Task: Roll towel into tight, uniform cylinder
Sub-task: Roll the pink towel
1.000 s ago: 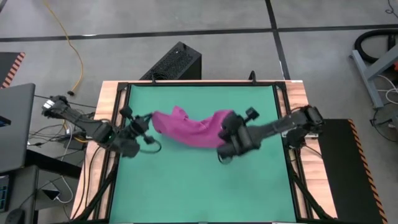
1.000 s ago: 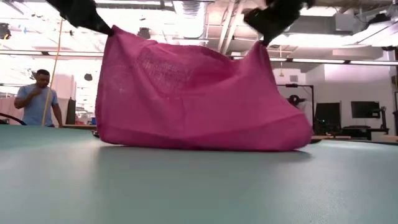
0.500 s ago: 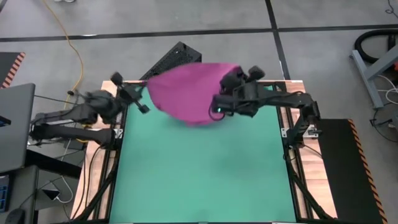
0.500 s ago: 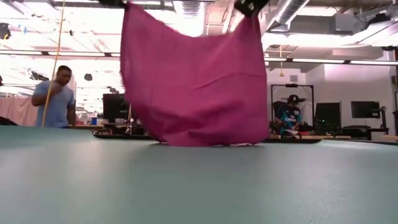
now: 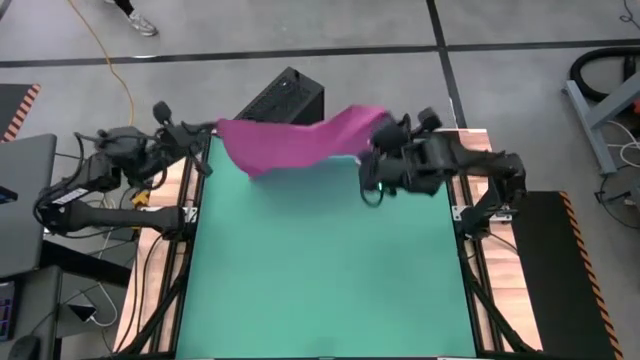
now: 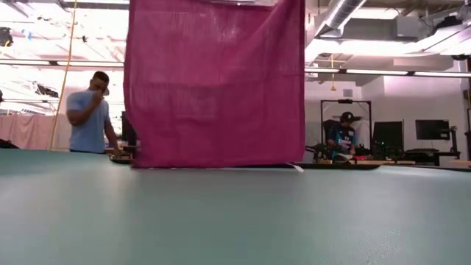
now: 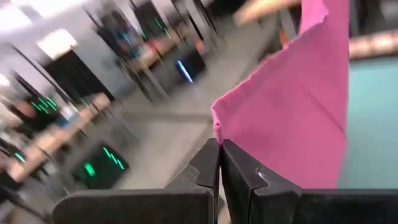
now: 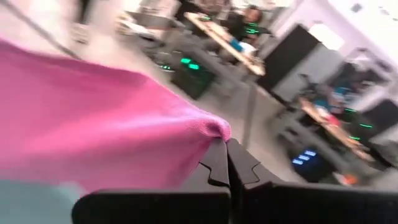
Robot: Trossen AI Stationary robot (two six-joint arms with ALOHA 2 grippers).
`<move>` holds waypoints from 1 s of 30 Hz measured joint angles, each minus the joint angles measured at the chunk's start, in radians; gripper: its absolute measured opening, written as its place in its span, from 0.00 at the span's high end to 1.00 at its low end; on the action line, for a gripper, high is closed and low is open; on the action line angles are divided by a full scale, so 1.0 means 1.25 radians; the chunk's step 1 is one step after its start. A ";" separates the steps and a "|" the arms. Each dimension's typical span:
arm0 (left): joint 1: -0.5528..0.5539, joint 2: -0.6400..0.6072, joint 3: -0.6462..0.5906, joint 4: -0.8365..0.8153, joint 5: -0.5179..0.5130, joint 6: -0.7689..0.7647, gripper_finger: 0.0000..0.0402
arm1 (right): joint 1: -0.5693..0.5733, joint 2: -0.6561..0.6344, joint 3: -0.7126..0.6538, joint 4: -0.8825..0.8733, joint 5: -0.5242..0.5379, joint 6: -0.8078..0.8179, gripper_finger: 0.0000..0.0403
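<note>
The magenta-pink soft cloth towel hangs spread like a curtain above the far edge of the green mat on the desk. The left tool pinches its upper left corner and the right tool its upper right corner, each clamped tight on the cloth. In the low view the towel's bottom hem just meets the mat. A person in a blue shirt stands beyond the desk on the left.

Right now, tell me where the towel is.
The towel hangs spread at the far edge of the green mat, pinched between the left gripper and the right gripper, its lower hem at the mat.
</note>
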 joint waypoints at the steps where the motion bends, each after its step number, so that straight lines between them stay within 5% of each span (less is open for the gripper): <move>1: -0.005 0.000 -0.008 -0.044 0.001 -0.037 1.00 | 0.026 0.000 -0.016 0.000 -0.010 0.023 1.00; 7: -0.061 0.000 -0.072 -0.236 0.096 -0.306 1.00 | 0.180 0.002 -0.186 -0.001 -0.132 0.246 1.00; 16: -0.280 -0.010 -0.220 -0.227 0.165 -0.653 1.00 | 0.415 0.002 -0.488 -0.003 -0.318 0.741 1.00; 24: -0.557 0.024 -0.377 0.004 0.145 -0.852 1.00 | 0.615 0.001 -0.567 -0.001 -0.440 1.049 1.00; 30: -0.747 0.110 -0.427 0.185 0.023 -0.882 1.00 | 0.702 0.001 -0.567 0.034 -0.452 1.080 1.00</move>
